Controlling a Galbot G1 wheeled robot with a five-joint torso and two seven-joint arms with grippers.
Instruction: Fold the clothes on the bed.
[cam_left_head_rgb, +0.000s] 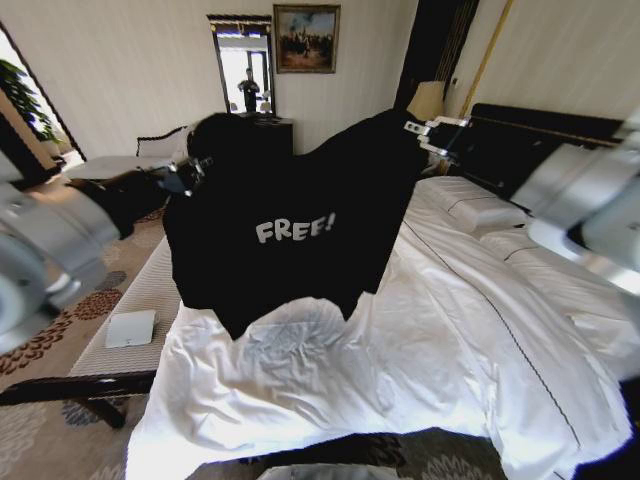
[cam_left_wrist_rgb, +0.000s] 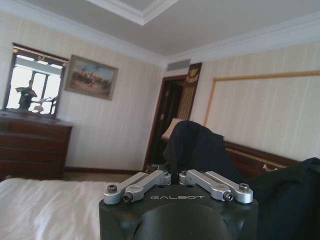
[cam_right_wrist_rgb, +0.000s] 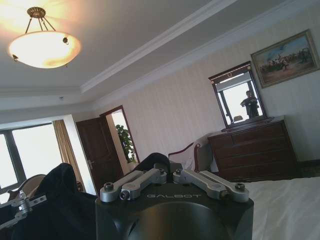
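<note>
The clothes, one black T-shirt (cam_left_head_rgb: 290, 220) with white "FREE!" lettering, hang spread in the air over the foot of the bed (cam_left_head_rgb: 450, 340). My left gripper (cam_left_head_rgb: 198, 168) is shut on one top corner and my right gripper (cam_left_head_rgb: 422, 136) on the other, slightly higher. The lettering faces me and the hem hangs down to about the white duvet. In the left wrist view the left gripper (cam_left_wrist_rgb: 173, 176) pinches a bunch of black fabric (cam_left_wrist_rgb: 195, 145). In the right wrist view the right gripper (cam_right_wrist_rgb: 170, 173) is shut on black cloth (cam_right_wrist_rgb: 156, 160).
A narrow cushioned bench (cam_left_head_rgb: 140, 290) stands left of the bed with a white flat object (cam_left_head_rgb: 130, 328) on it. Pillows (cam_left_head_rgb: 480, 205) lie by the dark headboard (cam_left_head_rgb: 545, 140). A dresser (cam_right_wrist_rgb: 252, 150) with a mirror and a lamp (cam_left_head_rgb: 427, 100) stand at the far wall.
</note>
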